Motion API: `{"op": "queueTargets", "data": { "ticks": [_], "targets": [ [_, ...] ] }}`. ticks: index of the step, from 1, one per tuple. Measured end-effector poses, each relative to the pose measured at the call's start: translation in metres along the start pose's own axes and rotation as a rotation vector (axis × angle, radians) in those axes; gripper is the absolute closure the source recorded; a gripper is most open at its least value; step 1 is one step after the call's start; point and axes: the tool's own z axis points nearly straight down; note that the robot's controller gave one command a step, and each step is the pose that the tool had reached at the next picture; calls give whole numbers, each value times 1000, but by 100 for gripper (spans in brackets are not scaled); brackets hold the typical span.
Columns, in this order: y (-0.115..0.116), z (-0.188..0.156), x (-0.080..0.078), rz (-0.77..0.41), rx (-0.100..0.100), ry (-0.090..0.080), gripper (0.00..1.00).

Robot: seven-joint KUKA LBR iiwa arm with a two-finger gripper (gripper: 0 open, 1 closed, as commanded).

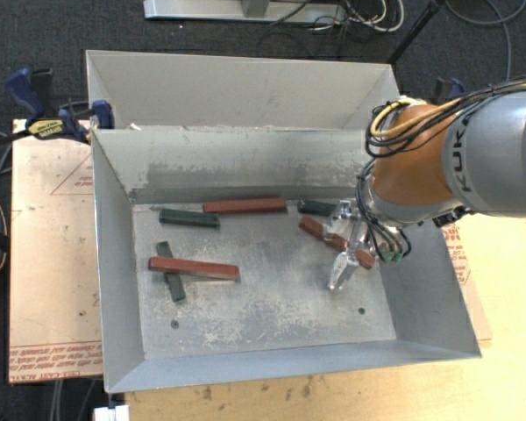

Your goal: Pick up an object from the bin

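The arm [500, 143] is a thick, rounded tube of silvery grey metal with a smooth, faintly glossy skin. Dark block lettering [463, 158] runs along its side, and only the first letters, "KU", can be read. Next to the grey part sits a bulging orange cover [412, 178], shaped like a barrel. Yellow and black cables [401, 117] loop over the top of it and trail back along the arm. Below the cover hangs a knot of thin wires [384, 246] with small green and red bits. The claw [340, 274] is pale bare metal, slim and shiny.
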Motion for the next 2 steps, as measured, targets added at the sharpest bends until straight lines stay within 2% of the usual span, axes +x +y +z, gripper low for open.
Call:
{"op": "queueTargets", "data": {
  "ticks": [1, 2],
  "targets": [
    [0, 0, -1, 0, 1, -6, 0],
    [-31, 5, -77, 359, -1, -1, 100]
  ]
}}
